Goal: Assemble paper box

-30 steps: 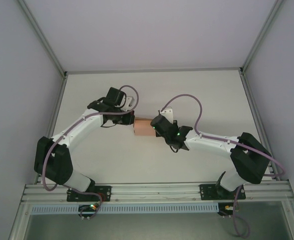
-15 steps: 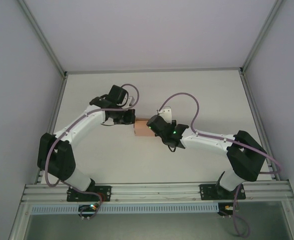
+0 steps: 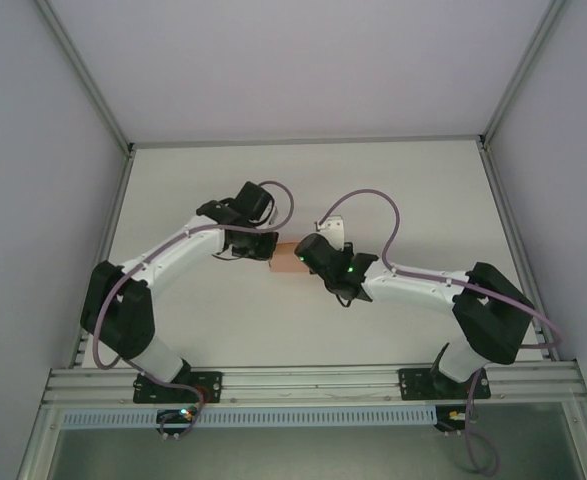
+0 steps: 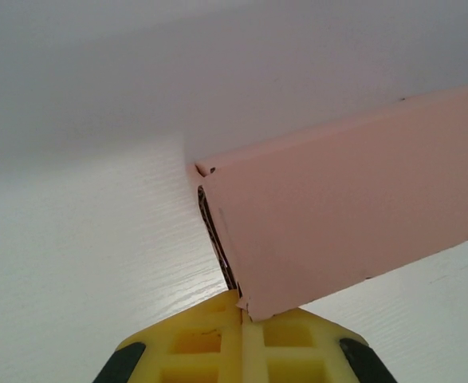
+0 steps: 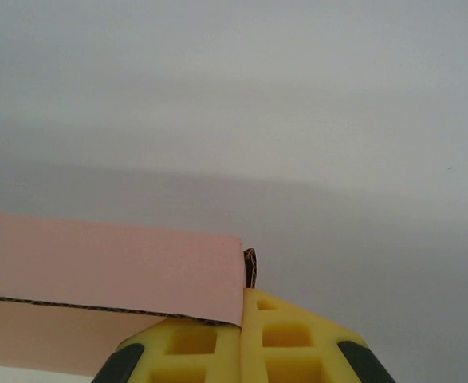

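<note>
Box (image 3: 288,257) lies mid-desk (image 3: 393,190), folded into a low rectangle; left gripper (image 4: 245,339) has its fingers pressed together on the card edge at one corner; right gripper (image 5: 243,323) likewise pinches the opposite end wall.

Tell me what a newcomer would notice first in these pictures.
The salmon-pink paper box stands out, the one spot of colour near the middle of the white table, between the two arms. The left hand is shut on a card edge at one corner, and the right hand is shut on an edge at the opposite end.
</note>
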Available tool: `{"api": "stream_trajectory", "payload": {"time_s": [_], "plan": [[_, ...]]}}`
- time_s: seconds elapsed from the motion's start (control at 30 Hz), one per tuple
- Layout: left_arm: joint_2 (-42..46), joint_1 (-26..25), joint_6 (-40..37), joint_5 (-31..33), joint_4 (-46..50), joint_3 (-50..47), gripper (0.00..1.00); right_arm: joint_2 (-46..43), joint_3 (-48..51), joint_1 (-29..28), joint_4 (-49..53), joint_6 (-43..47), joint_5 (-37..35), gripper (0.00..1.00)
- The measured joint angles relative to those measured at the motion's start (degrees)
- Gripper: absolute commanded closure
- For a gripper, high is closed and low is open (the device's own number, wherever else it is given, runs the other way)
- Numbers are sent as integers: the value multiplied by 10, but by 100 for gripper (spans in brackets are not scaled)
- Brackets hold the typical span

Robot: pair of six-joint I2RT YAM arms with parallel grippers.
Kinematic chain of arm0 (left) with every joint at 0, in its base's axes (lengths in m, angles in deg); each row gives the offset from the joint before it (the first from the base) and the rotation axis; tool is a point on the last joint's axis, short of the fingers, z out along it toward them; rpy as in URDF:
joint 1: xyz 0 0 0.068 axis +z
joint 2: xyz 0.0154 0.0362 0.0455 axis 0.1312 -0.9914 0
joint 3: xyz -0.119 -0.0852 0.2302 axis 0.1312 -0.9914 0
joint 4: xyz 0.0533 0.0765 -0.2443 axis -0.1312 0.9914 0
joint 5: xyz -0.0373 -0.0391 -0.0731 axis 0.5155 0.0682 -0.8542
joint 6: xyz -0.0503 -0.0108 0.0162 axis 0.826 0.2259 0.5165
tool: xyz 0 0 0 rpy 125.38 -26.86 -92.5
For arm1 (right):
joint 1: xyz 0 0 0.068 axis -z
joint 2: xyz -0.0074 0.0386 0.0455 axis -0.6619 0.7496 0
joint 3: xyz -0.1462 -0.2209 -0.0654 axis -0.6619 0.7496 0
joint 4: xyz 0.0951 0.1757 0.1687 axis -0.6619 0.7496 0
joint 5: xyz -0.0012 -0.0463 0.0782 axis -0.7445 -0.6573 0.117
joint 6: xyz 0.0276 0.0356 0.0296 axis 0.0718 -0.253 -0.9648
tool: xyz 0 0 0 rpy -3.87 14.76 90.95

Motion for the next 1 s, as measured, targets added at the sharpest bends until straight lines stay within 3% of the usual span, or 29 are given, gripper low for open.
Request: {"api": "stream_trajectory", "payload": {"time_s": [0.07, 0.17, 0.27, 0.4, 0.43, 0.53, 0.67, 0.93, 1.0], "plan": [[5, 0, 0, 2, -9, -7, 100, -11, 20, 0, -28, 11, 6, 86], [7, 1, 0, 2, -19, -11, 100, -28, 47, 0, -52, 31, 18, 53], [8, 5, 0, 10, -21, -12, 100, -53, 66, 7, -54, 61, 31, 33], [8, 4, -1, 8, -28, -13, 100, -78, 70, 22, -64, 90, 108, 11], [8, 4, -2, 6, -31, -14, 100, -86, 71, 29, -69, 94, 134, 0], [9, 4, -2, 2, -37, -17, 100, -116, 73, 61, -91, 103, 193, 0], [9, 4, -5, -1, -41, -18, 100, -135, 68, 93, -120, 104, 218, 0], [9, 0, -11, -5, -45, -18, 100, -70, 18, 135, -105, 91, 226, 0], [8, 0, -14, -8, -45, -18, 100, -50, 17, 141, -96, 86, 226, 4]]}}
